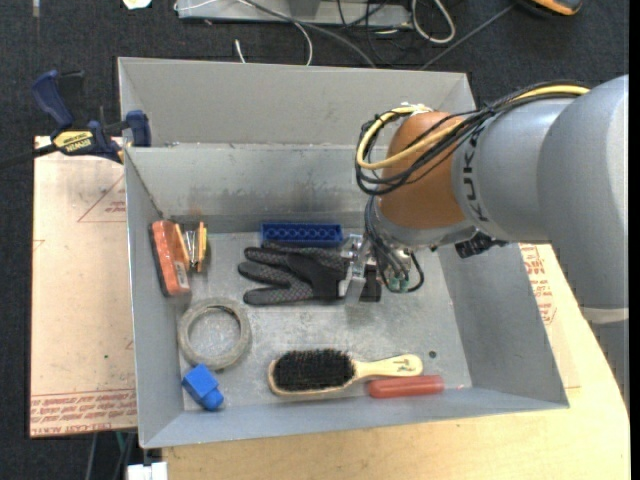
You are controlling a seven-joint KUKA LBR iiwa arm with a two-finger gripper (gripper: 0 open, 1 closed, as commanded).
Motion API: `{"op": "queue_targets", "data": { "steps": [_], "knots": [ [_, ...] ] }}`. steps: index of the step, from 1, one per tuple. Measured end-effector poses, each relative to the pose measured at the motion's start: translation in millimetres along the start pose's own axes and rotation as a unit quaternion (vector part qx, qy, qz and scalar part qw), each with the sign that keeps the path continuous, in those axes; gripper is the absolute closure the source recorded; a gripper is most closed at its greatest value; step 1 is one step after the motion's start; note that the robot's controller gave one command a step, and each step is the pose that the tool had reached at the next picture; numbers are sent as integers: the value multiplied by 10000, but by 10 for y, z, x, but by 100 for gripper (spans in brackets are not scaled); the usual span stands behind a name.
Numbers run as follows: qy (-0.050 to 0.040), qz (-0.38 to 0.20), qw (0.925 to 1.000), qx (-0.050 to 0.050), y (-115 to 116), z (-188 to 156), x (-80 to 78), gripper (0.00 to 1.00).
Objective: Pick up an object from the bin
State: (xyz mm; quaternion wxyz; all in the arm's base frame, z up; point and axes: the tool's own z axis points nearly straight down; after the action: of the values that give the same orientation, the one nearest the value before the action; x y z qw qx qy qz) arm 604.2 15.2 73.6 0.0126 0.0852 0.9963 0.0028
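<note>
The gripper sat low at the centre of the frame, right at the cuff end of a black glove that lay flat with its fingers pointing left. Whether the gripper was wide, narrow or clamped on the cuff could not be told. A blue toothed bar lay just above the glove.

The grey metal bin had a scuffed floor and stood on a light wooden surface. An orange stapler lay at the left, a tape roll and a blue block at the lower left, and a hairbrush touching a red marker along the bottom.

The arm covered the bin's upper right, and the gripper hid the cuff's edge.
</note>
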Motion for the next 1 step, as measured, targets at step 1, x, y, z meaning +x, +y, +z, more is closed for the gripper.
{"op": "queue_targets", "data": {
  "steps": [1],
  "knots": [
    [35,-108,9999,2,107,-697,6,100]
  ]
}}
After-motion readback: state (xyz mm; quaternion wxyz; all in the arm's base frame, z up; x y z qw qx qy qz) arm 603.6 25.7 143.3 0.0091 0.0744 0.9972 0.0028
